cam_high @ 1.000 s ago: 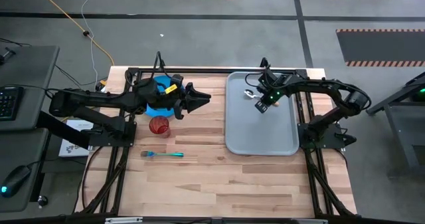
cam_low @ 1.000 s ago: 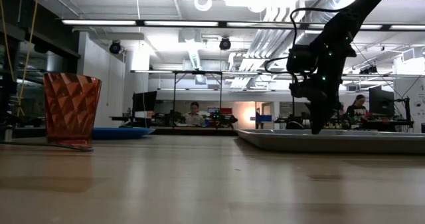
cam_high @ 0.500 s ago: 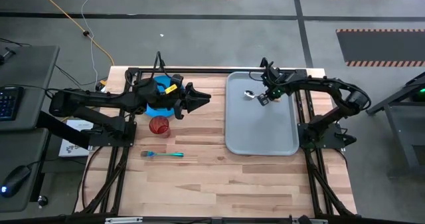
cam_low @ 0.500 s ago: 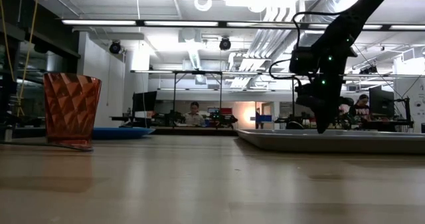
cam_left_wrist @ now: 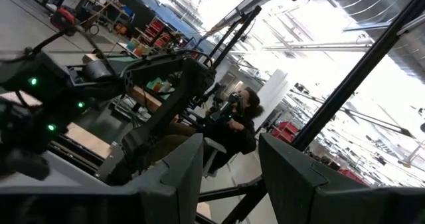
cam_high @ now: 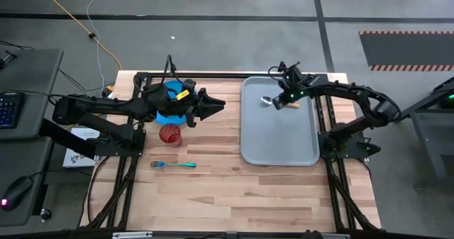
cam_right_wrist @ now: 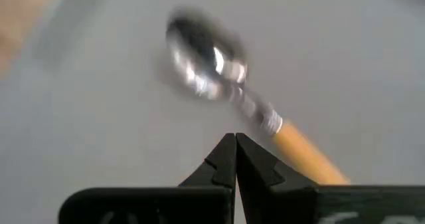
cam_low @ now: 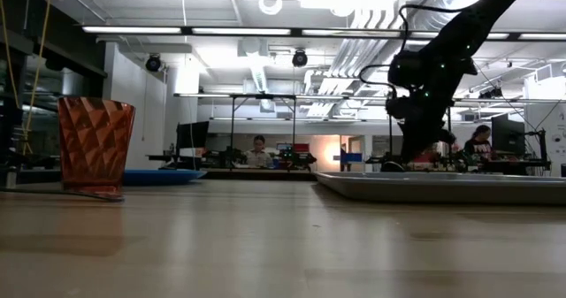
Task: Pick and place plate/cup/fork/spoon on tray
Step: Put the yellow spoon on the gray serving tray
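Jaws pressed together, empty: right gripper [cam_right_wrist: 235, 159] over silver-bowled, orange-handled spoon [cam_right_wrist: 232, 92] lying on grey rectangular tray [cam_high: 279, 136], 12 o'clock end
Left gripper [cam_high: 213, 104] part-spread, idle; blue round plate [cam_high: 167, 106], red translucent cup [cam_high: 170, 134], teal fork [cam_high: 173, 165] remain on table at 9 o'clock

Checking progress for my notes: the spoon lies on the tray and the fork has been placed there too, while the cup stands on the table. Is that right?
Not quite. The fork is not on the tray; the high view shows it lying on the wooden table, near the cup. The rest holds: the spoon lies on the tray and the cup stands on the table.
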{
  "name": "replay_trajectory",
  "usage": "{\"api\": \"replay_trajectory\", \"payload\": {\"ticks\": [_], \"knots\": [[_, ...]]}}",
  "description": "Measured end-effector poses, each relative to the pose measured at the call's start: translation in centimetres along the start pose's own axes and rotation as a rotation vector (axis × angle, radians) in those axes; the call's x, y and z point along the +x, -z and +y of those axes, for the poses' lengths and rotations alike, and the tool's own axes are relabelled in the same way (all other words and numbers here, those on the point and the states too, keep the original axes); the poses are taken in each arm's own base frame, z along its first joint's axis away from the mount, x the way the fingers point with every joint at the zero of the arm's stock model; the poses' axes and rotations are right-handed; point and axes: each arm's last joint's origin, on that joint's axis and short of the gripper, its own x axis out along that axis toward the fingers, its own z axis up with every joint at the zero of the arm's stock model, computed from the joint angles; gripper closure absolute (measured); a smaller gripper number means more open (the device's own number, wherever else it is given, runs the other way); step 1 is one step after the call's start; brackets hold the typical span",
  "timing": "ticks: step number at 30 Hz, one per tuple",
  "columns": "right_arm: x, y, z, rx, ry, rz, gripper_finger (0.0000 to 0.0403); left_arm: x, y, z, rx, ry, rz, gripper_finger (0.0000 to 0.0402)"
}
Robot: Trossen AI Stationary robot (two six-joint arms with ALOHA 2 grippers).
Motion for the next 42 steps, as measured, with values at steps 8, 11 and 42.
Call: {"api": "replay_trajectory", "payload": {"ticks": [8, 11, 42], "knots": [[2.5, 0.4, -0.6, 0.086, 0.061, 0.086, 0.0403, 0.0, -0.1, 0.1, 0.0, -0.005, -0.003, 0.0266], [3.0, 0.3, -0.7, 0.113, 0.08, 0.09, 0.0403, 0.0, -0.1, 0.1, 0.0, -0.005, -0.003, 0.0266], [3.5, -0.6, -1.1, 0.139, 0.184, -0.024, 0.0403, 0.0, -0.1, 0.1, -0.002, -0.005, -0.003, 0.0266]]}}
